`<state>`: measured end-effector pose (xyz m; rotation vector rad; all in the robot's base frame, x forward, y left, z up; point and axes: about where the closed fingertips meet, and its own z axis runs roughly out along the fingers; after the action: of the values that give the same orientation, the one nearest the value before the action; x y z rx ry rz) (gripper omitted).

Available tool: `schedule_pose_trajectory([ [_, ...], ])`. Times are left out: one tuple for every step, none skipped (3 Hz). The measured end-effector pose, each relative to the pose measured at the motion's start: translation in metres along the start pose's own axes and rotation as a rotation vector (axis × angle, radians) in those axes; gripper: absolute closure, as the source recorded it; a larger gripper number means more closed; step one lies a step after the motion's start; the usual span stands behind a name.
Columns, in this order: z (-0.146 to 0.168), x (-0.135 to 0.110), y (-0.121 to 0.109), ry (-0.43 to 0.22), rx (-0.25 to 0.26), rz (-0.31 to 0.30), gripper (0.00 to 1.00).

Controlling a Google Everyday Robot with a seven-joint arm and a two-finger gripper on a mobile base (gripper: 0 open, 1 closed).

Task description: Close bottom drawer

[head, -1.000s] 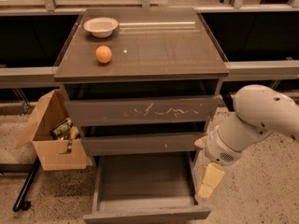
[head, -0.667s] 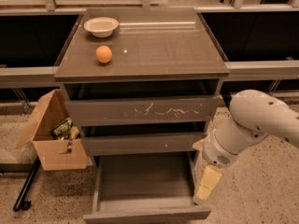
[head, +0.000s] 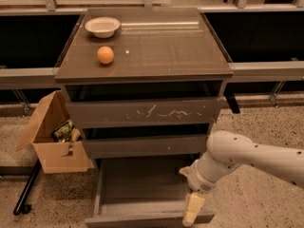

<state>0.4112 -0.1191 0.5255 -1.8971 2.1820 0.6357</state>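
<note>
We log the bottom drawer as open: it is pulled well out of the cabinet, at the lowest position, with its shallow grey interior exposed and its plain front near the lower edge of the camera view. We see nothing inside it.

The gripper sits at the drawer's front right corner, its pale yellowish tip pointing down and overlapping the right end of the drawer front. We cannot tell whether it touches the front, but it is released. The white arm enters from the right and bends down towards that corner.

Above the open drawer we note 2 more fronts. The middle drawer carries a small white speck; the top drawer carries white scratch marks. Both stand slightly forward of the cabinet body, with a dark gap above each.

On the cabinet top, at the back left, we record 1 white bowl, and just in front of it, apart from it, 1 orange.

A cardboard box with open flaps stands on the speckled floor, just beside the cabinet's left side, holding some small packages.
</note>
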Motion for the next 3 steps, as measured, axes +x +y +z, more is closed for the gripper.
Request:
schedule_pose_trajectory([
  [0.063, 0.015, -0.001, -0.056, -0.014, -0.01, 0.0],
  [0.118, 0.026, 0.003, -0.118, -0.059, -0.002, 0.0],
  [0.169, 0.04, 0.003, -0.214, -0.137, 0.027, 0.0],
])
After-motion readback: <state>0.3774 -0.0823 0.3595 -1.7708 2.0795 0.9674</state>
